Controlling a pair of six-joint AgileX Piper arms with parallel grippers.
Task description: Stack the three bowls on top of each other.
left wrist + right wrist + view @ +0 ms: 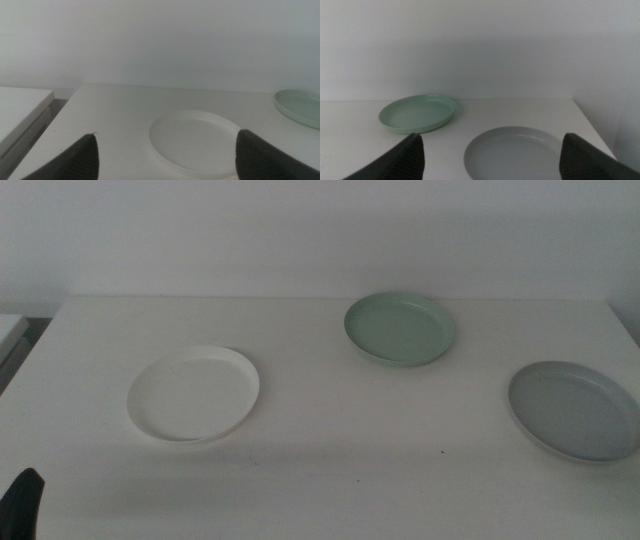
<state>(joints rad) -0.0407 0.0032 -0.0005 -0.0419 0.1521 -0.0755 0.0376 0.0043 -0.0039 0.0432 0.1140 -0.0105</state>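
Note:
Three bowls lie apart on the white table. The white bowl sits at the left, the pale green bowl at the back middle, the grey bowl at the right edge. My left gripper is open, its jaws spread wide, well above the table and short of the white bowl; only a dark tip shows in the middle view's bottom left corner. My right gripper is open too, hovering in front of the grey bowl, with the green bowl beyond. Nothing is held.
A white wall rises behind the table. A low white surface stands beside the table's left edge. The table's right edge runs close to the grey bowl.

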